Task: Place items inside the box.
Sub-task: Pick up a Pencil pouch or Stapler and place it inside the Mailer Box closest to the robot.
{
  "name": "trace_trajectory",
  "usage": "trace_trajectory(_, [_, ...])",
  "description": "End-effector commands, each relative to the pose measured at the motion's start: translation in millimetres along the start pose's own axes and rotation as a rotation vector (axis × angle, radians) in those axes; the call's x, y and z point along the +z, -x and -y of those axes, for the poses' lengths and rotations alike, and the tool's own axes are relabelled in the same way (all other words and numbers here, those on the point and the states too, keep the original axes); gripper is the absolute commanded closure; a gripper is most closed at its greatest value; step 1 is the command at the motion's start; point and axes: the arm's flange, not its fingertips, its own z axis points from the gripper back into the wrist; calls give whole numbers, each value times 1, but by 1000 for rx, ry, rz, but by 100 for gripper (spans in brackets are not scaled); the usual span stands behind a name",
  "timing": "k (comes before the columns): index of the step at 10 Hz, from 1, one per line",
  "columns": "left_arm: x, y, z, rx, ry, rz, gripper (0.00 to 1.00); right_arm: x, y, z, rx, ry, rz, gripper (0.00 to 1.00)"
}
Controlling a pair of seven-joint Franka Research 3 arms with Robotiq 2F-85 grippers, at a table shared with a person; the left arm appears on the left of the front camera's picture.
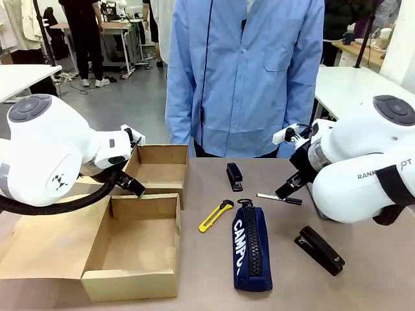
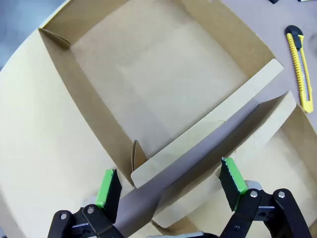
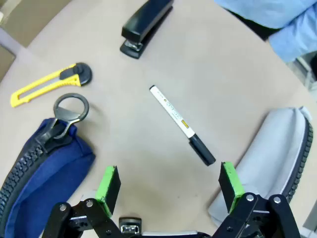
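Front view: my left tool point(image 2: 171, 181) hangs released over the far wall of the box point(image 1: 130, 285), which sits at 8 o'clock on the desk point(image 1: 207, 272). The utility knife point(image 1: 215, 216) lies at the box's 3 o'clock, with the pencil case point(image 1: 251, 249) just beside the knife. My right tool point(image 3: 171, 186) is released above the marker point(image 3: 181, 124). One stapler point(image 1: 234, 176) lies at the marker's 10 o'clock and the second stapler point(image 1: 319, 249) at its 5 o'clock.

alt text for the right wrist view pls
The right gripper hangs open above a white marker with a black cap on the tan table. Around it lie a black stapler, a yellow utility knife, a navy pencil case and a grey pouch.
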Motion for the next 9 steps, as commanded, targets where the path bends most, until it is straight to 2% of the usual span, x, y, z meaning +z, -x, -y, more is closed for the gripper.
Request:
trace_trajectory(1, [0,0,0,0,0,0,0,0,0,0,0,0,0,0])
trace_trajectory(9, [0,0,0,0,0,0,0,0,0,0,0,0,0,0])
